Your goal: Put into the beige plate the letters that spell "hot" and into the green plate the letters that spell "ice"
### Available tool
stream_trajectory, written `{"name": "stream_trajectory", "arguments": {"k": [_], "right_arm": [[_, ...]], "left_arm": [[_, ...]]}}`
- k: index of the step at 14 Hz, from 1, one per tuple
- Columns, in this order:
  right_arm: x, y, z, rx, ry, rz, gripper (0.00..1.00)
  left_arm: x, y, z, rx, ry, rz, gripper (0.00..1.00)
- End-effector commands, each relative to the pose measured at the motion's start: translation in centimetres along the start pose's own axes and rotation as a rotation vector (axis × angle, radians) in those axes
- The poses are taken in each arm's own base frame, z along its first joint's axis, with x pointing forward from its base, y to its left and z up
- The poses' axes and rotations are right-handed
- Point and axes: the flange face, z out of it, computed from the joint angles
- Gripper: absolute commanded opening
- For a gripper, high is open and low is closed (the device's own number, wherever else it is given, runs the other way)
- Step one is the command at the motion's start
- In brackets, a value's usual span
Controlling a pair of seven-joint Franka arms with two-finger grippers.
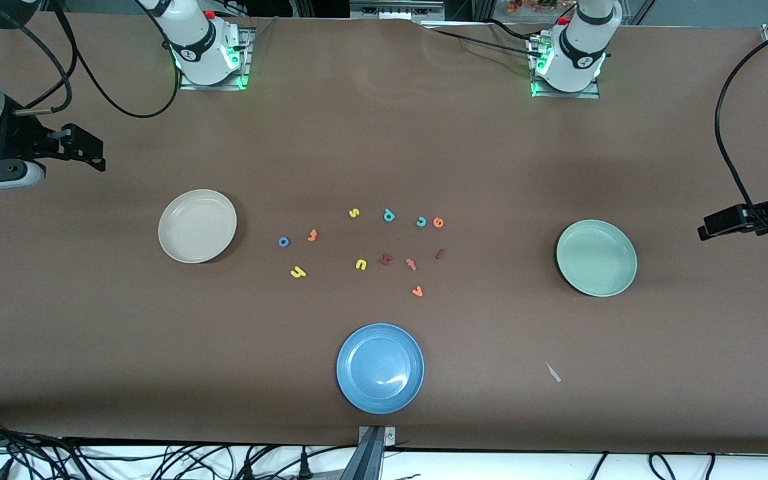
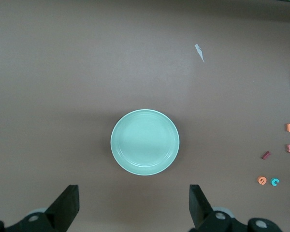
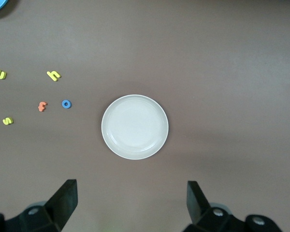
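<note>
The beige plate point(image 1: 197, 226) point(image 3: 135, 126) lies toward the right arm's end and the green plate point(image 1: 596, 257) point(image 2: 145, 141) toward the left arm's end, nothing on either. Between them lie the yellow h point(image 1: 298, 272) point(image 3: 53, 75), blue o point(image 1: 283, 242) point(image 3: 66, 104), orange t point(image 1: 313, 235) point(image 3: 42, 106), dark red i point(image 1: 441, 253) point(image 2: 266, 155), teal c point(image 1: 421, 222) point(image 2: 275, 181) and orange e point(image 1: 438, 223) point(image 2: 262, 180). My right gripper point(image 1: 87, 148) point(image 3: 130, 187) hangs open over the table's end past the beige plate. My left gripper point(image 1: 717, 227) point(image 2: 134, 193) hangs open past the green plate.
A blue plate point(image 1: 380, 368) sits nearer the front camera than the letters. Other letters lie among them: yellow s point(image 1: 354, 213), yellow u point(image 1: 361, 265), teal p point(image 1: 389, 215), a wider dark red letter point(image 1: 386, 259), pinkish-red t point(image 1: 411, 264), orange v point(image 1: 417, 291). A white scrap point(image 1: 553, 372) lies near the green plate.
</note>
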Motion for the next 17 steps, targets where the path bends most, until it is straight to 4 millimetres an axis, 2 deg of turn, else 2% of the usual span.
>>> {"name": "stream_trajectory", "arguments": {"k": [1,4,6,8,10,12,14,17], "right_arm": [[0.0,-0.1,-0.6,-0.004,0.009,-0.006,1.00],[0.0,-0.1,-0.7,-0.004,0.011,-0.006,1.00],[0.0,-0.1,-0.6,-0.004,0.009,-0.006,1.00],[0.0,-0.1,-0.6,-0.004,0.009,-0.006,1.00],[0.0,-0.1,-0.6,-0.004,0.009,-0.006,1.00],[0.1,-0.1,-0.5,-0.004,0.008,-0.006,1.00],[0.1,-0.1,-0.5,-0.004,0.008,-0.006,1.00],[0.1,0.1,-0.5,-0.003,0.008,-0.006,1.00]], "left_arm": [[-0.9,0.1,-0.7,0.031,0.003,0.012,1.00],[-1.0,1.9,-0.6,0.018,0.001,0.026,1.00],[-1.3,6.0,-0.1,0.018,-0.002,0.018,1.00],[-1.2,10.7,2.2,0.031,-0.024,-0.054,1.00],[-1.4,14.1,4.0,0.025,-0.052,-0.102,1.00],[-1.3,17.9,6.6,0.025,-0.052,-0.171,1.00],[-1.3,21.4,10.2,0.027,-0.067,-0.218,1.00],[-2.4,24.4,17.2,-0.010,-0.070,-0.275,1.00]]}}
